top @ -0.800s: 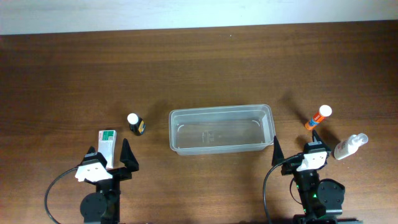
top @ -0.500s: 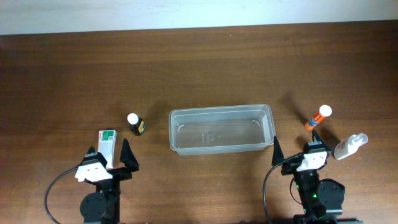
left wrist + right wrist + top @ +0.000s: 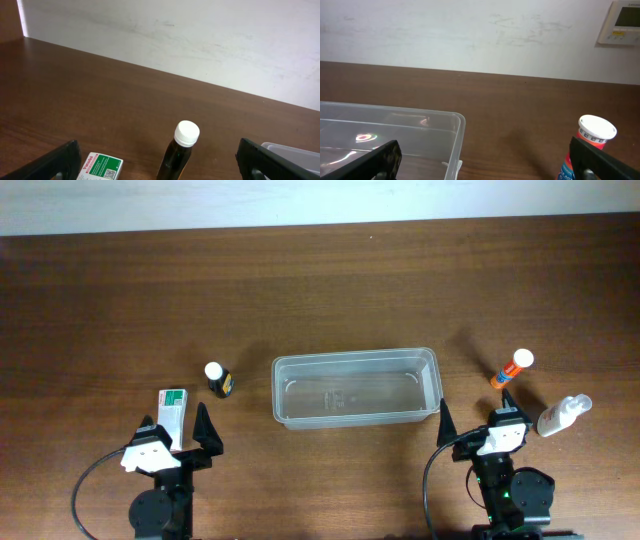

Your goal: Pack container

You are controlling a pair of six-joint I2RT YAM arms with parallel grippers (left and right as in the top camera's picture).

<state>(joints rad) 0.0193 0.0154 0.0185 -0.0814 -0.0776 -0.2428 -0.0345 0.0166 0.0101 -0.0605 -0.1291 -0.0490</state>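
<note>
The clear plastic container [image 3: 355,388] sits empty at the table's middle; its corner shows in the right wrist view [image 3: 440,130]. A dark bottle with a white cap [image 3: 218,378] stands to its left, also in the left wrist view [image 3: 181,150]. A green and white box [image 3: 172,409] lies by my left gripper [image 3: 180,423], which is open and empty in front of both. An orange and blue tube with a white cap [image 3: 511,369] and a clear spray bottle [image 3: 563,415] are at the right. My right gripper [image 3: 474,420] is open and empty between container and tube.
A pale wall runs along the table's far edge [image 3: 175,40], with a wall-mounted control panel [image 3: 622,22] at the right. Bare dark wood lies beyond the container [image 3: 330,290].
</note>
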